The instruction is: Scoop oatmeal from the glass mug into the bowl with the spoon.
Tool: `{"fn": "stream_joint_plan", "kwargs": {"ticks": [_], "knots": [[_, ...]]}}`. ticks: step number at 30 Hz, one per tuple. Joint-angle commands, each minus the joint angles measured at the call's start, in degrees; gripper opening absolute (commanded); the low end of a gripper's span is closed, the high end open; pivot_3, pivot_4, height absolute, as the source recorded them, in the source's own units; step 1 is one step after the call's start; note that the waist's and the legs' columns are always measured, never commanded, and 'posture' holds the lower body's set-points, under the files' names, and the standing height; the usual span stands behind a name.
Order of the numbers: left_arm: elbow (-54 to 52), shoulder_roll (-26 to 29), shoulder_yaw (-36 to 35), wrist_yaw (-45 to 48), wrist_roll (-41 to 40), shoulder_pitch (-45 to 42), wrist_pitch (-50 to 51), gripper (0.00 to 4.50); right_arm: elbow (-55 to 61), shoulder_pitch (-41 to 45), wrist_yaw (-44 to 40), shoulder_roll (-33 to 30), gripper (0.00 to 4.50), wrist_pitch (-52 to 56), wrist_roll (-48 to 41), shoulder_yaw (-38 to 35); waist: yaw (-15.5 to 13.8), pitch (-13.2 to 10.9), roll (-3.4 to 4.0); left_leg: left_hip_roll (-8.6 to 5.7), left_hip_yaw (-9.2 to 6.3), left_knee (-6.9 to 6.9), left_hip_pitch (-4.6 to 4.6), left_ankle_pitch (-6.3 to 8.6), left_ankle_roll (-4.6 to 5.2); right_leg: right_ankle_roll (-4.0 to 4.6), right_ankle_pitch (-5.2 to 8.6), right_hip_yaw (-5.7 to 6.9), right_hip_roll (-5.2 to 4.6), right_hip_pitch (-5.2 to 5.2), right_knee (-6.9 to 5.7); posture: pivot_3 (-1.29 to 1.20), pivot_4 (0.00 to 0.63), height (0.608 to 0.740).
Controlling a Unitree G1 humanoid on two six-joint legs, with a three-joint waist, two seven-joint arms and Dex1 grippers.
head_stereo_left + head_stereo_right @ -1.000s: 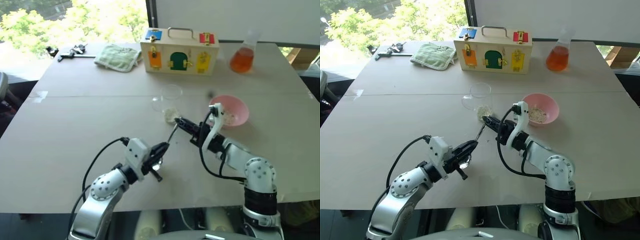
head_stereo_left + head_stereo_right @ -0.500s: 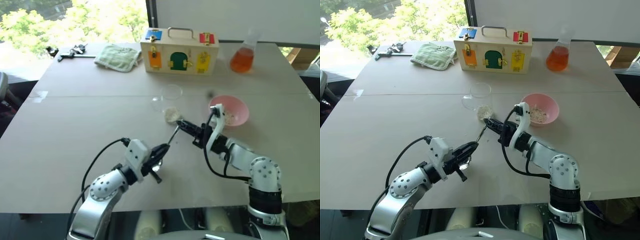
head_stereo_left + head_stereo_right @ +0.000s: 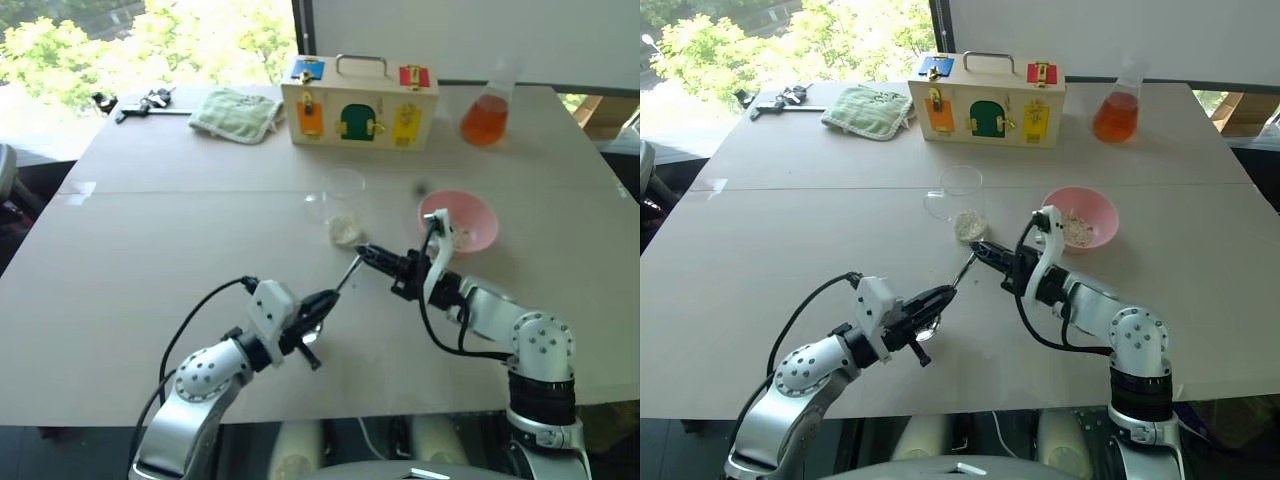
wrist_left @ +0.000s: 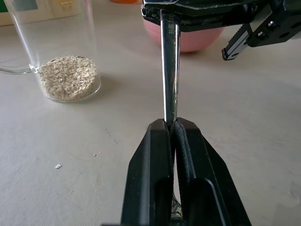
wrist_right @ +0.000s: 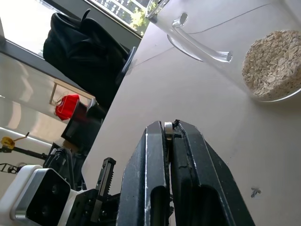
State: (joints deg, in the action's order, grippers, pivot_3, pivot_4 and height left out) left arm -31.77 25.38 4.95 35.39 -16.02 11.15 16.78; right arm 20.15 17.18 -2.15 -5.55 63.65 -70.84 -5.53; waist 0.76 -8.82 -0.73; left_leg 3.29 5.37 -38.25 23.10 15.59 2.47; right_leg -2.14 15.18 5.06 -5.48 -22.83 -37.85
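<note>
The spoon is off the table, gripped at both ends. My left gripper is shut on it near its oval end, and my right gripper is shut on the tip of the handle. Just beyond stands the glass mug with a low layer of oatmeal in its bottom. The pink bowl sits right of the mug, with some flakes inside. In the right wrist view the mug and its oatmeal lie close ahead of my right gripper.
A wooden latch box stands at the back of the table, with a flask of orange liquid to its right and a green cloth to its left. Small tools lie at the far left corner.
My right forearm has swung outward to the right while its gripper keeps hold of the spoon's handle. The left gripper and the spoon stay where they were.
</note>
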Motion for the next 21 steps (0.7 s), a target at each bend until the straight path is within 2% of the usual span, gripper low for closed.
{"fn": "stream_joint_plan", "kwargs": {"ticks": [1, 5, 7, 9, 11, 12, 16, 21], "knots": [[-0.36, 0.48, -2.45, 0.21, -1.15, -1.5, -1.69, 0.0, 0.73, 0.02, 0.17, -0.96, 0.04, 0.74, -2.48, 0.25, 0.0, 0.0, 0.0, 0.0, 0.0, 0.0, 0.01, 0.0, 0.0, 0.0, 0.0, 0.0, 0.0, -0.02, 0.0, 0.0, 0.15, 0.74], [-0.15, 0.57, -2.94, 0.41, -1.99, -1.96, -1.09, 0.0, 0.44, 0.16, 0.6, -1.8, 0.04, 0.21, -3.28, 0.1, 0.0, 0.0, 0.0, 0.0, 0.0, 0.0, 0.07, 0.0, 0.0, 0.0, 0.0, -0.01, 0.0, -0.06, 0.0, 0.0, 0.15, 0.74], [-0.15, 0.61, -3.08, 0.41, -2.54, -1.96, -0.81, 0.72, 0.05, 0.43, 0.91, -2.22, 0.0, -0.25, -3.59, -0.43, -0.01, 0.01, -0.01, 0.0, 0.0, -0.03, 0.27, -0.01, 0.0, -0.01, -0.01, -0.01, 0.0, -0.28, -0.04, 0.0, 0.15, 0.74], [-0.13, 0.59, -3.16, -0.08, -2.12, -2.02, -1.0, 1.21, -0.31, 0.71, 1.16, -2.66, 0.0, -0.64, -3.98, -0.96, -0.05, 0.01, -0.01, -0.01, -0.03, -0.09, 0.57, -0.03, -0.02, -0.01, -0.02, 0.01, 0.01, -0.54, -0.09, 0.0, 0.15, 0.74], [-0.11, 0.61, -3.22, -0.29, -1.99, -2.1, -0.97, 2.24, -0.56, 0.88, 1.47, -3.02, 0.0, -0.85, -4.51, -1.24, -0.08, 0.01, -0.01, -0.02, 0.0, -0.1, 0.65, -0.08, -0.11, -0.01, -0.02, 0.0, 0.01, -0.62, -0.09, 0.0, 0.15, 0.74], [-0.15, 0.57, -3.35, -0.48, -1.85, -2.13, -1.05, 2.49, -0.61, 0.91, 1.61, -3.21, 0.0, -0.91, -4.77, -1.38, -0.09, 0.01, -0.01, -0.03, 0.0, -0.09, 0.66, -0.1, -0.13, -0.02, -0.02, 0.0, 0.01, -0.62, -0.08, 0.0, 0.15, 0.74], [-0.63, 1.6, -5.04, -0.42, -2.12, -2.74, -1.22, 4.22, -0.85, 1.17, 2.67, -4.11, 0.0, -1.43, -6.36, -2.33, -0.08, 0.01, -0.01, -0.03, 0.03, -0.1, 0.67, -0.07, -0.1, -0.02, -0.02, -0.01, 0.01, -0.62, -0.05, 0.0, 0.15, 0.74], [0.27, 4.06, -12.08, 1.13, -8.89, -7.39, 1.78, 4.22, -1.17, 1.99, 3.59, -7.12, 0.0, -1.85, -9.45, -4.94, -0.14, 0.01, -0.01, -0.02, -0.03, -0.11, 0.66, -0.04, -0.04, -0.02, -0.02, 0.04, 0.02, -0.61, -0.11, 0.0, 0.15, 0.74]]}}
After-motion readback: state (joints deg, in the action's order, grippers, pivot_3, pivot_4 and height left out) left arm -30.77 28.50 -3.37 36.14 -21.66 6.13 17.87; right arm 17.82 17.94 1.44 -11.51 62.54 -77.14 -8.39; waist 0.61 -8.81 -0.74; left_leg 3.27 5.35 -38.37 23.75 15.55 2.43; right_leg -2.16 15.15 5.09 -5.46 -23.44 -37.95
